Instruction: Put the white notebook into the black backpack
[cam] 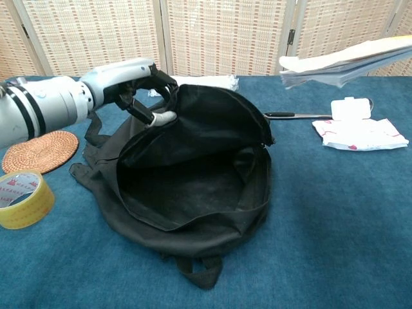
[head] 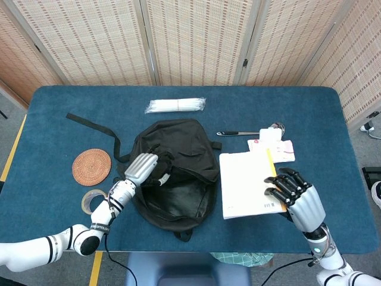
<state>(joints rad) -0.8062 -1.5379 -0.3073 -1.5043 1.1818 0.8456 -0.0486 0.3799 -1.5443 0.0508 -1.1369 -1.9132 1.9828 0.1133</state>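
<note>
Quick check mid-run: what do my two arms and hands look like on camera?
Both hands, left hand and right hand, have silver-grey metallic backs with black fingers. The forearms are glossy white with black bands; the left carries a small blue round mark in the chest view, and thin dark cables run along both wrists.

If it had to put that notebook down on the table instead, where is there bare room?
Bare blue cloth lies along the near edge right of the backpack, and at the far right corner beyond the tissue pack. The far left corner is free too. It is crowded around the coaster and tape roll, and by the pen.
</note>
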